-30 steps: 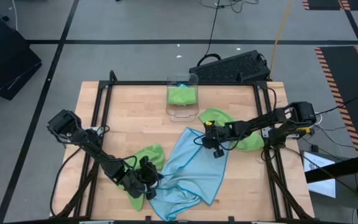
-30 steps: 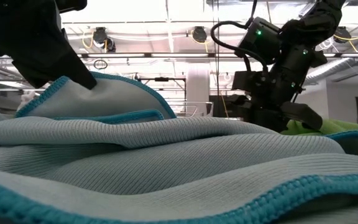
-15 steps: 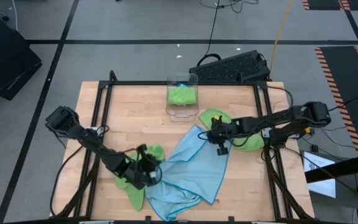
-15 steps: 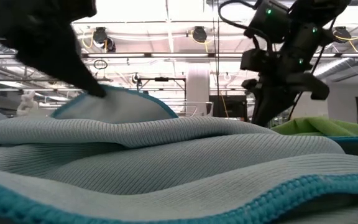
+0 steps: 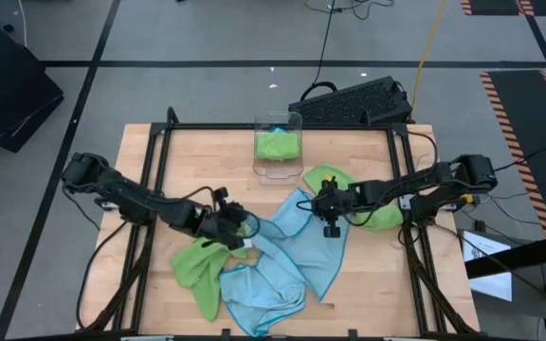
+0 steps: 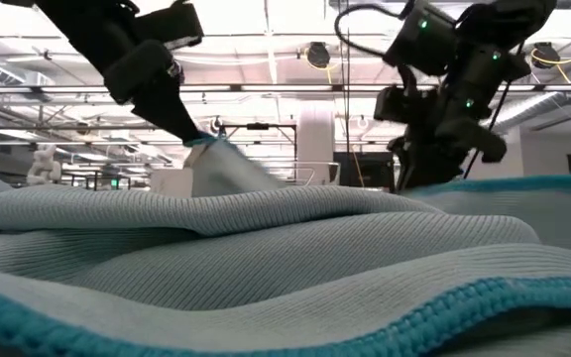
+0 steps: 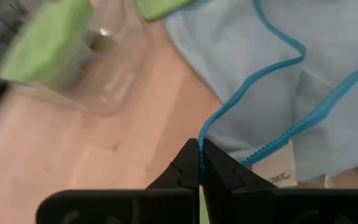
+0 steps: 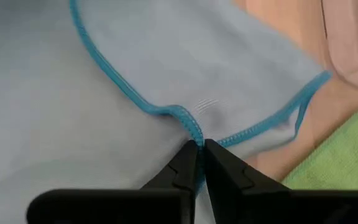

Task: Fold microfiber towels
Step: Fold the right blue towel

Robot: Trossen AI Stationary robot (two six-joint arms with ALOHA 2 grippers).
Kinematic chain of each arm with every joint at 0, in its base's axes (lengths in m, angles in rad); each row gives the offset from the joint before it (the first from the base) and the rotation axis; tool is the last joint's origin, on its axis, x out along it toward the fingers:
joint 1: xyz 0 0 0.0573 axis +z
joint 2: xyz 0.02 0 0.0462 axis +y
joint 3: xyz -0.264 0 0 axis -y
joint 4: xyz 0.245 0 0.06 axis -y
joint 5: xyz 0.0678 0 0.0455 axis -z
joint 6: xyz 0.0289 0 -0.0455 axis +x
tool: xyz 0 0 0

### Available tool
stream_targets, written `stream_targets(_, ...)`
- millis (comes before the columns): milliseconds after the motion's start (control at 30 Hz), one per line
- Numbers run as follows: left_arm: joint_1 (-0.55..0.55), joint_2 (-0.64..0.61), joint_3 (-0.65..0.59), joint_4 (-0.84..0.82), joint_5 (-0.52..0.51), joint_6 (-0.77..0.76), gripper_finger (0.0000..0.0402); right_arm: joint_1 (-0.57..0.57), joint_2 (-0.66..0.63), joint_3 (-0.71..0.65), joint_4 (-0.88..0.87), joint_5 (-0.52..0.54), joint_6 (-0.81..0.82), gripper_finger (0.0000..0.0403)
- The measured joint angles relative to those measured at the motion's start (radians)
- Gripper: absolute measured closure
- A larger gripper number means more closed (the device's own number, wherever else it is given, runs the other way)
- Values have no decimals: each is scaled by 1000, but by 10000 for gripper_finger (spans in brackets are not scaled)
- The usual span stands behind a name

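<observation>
A light blue microfiber towel (image 5: 287, 260) with a teal hem lies crumpled in the middle of the table; it fills the foreground of the low view (image 6: 266, 258). My left gripper (image 5: 242, 230) is shut on its left edge. My right gripper (image 5: 318, 206) is shut on its far edge. A lime green towel (image 5: 197, 267) lies partly under the blue one's left side. Another green towel (image 5: 379, 216) lies under my right arm. My left gripper pinches the blue towel's teal hem (image 7: 207, 127) between its two fingers, close to a white tag (image 7: 279, 177). It comes slanting down from the table's left. The held corner (image 6: 216, 164) is raised off the table and the rest lies slack. My right gripper pinches the teal hem (image 8: 190, 124) at the towel's far edge, where the cloth puckers between the two fingers. It comes slanting down from the table's right. That edge is lifted a little, and the cloth below it rests on the table.
A clear plastic bin (image 5: 278, 123) with a green towel inside stands at the table's far edge, in the middle. A black frame (image 5: 159, 142) runs round the tabletop. Bare wood shows at the far left (image 5: 197, 180) and near right (image 5: 377, 284).
My left gripper has gone up and toward the far edge with the blue towel's near-left corner. That side has bunched toward the middle and uncovered more of the green towel. My right gripper has risen a little and rolled, still on the far hem.
</observation>
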Motion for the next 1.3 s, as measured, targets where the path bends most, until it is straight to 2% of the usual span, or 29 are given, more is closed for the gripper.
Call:
stream_targets(133,-3,9,0,9,53,-34,392,0,15,0,-6,71,-43,378)
stream_targets(233,-28,10,-1,6,56,-51,397,0,0,0,-23,73,-122,372)
stream_targets(400,-65,10,-1,12,56,-88,391,3,-32,0,-36,73,-195,322)
stream_targets(567,-84,10,-1,14,51,-112,397,-1,-31,0,-56,73,-209,285)
stream_targets(800,-85,10,-1,14,47,-132,388,-2,-13,-3,-67,74,-168,283)
stream_targets(967,-87,10,-1,14,47,-133,397,-15,-13,-17,-69,70,-159,307)
stream_targets(1200,-88,10,-1,14,46,-136,389,-18,-13,-35,-66,71,-154,392)
stream_targets(1300,-88,10,-1,14,46,-132,397,-18,-13,-35,-62,70,-155,392)
